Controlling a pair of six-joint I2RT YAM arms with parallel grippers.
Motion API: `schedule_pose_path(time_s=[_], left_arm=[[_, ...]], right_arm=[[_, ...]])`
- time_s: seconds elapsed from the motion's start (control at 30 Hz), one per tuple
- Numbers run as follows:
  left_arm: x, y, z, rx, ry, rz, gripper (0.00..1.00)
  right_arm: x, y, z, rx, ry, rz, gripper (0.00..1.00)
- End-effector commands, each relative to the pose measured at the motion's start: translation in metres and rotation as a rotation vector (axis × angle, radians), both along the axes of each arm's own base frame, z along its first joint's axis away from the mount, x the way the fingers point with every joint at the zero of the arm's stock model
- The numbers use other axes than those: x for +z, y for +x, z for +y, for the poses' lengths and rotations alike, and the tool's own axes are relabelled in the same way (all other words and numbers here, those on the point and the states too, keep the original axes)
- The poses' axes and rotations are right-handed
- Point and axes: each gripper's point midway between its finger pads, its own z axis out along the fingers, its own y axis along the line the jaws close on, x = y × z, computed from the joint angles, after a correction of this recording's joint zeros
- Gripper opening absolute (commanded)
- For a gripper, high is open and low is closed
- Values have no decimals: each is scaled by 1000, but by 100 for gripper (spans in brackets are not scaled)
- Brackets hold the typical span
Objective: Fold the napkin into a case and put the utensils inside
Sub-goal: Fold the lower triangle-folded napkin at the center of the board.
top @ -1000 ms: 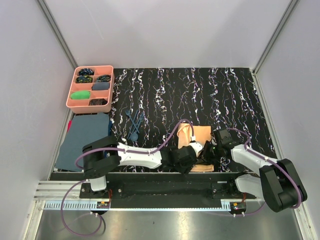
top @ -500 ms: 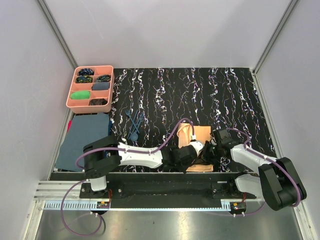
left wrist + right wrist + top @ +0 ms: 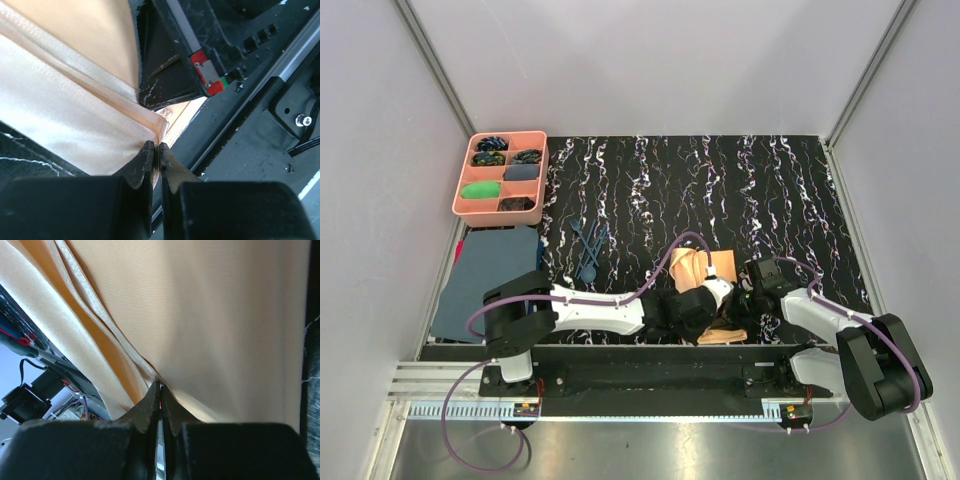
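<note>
The peach-orange napkin (image 3: 712, 268) lies bunched and partly folded near the front edge of the marbled mat, between my two grippers. My left gripper (image 3: 720, 290) is shut on its near hemmed corner (image 3: 150, 131). My right gripper (image 3: 748, 296) is shut on a fold of the same napkin (image 3: 210, 315), which fills the right wrist view. The dark blue utensils (image 3: 588, 245) lie together on the mat to the left, apart from both grippers.
A pink compartment tray (image 3: 501, 176) with small coloured bundles stands at the back left. A dark blue-grey cloth sheet (image 3: 490, 275) lies in front of it. The table's black front rail (image 3: 235, 105) runs just below the napkin.
The napkin's visible patch has shrunk and bunched a little toward the left. My left gripper has closed, my right has kept its grip, and both have shifted only slightly.
</note>
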Motion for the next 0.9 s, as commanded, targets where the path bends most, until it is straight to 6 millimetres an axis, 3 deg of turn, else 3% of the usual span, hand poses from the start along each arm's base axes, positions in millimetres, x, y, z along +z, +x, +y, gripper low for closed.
schedule_pose_path(time_s=[0.0,0.2,0.3,0.6,0.87], left_arm=[[11,-11,-29,-57,-91,45,7],[-22,-11,-20,-40,-51,52,7],[-30,-8,-13,-22,-33,42,7],[-30,-7,-5,-1,-28,41,9],[-19,-5,-1,14,-50,20,13]], right_arm=[[-3,-1,-1,-4,-3,0,7],[5,3,-1,-15,-4,-21,7],[14,9,-2,-11,-23,-47,7],[44,19,-2,14,-36,-106,8],[25,10,12,25,38,-41,7]])
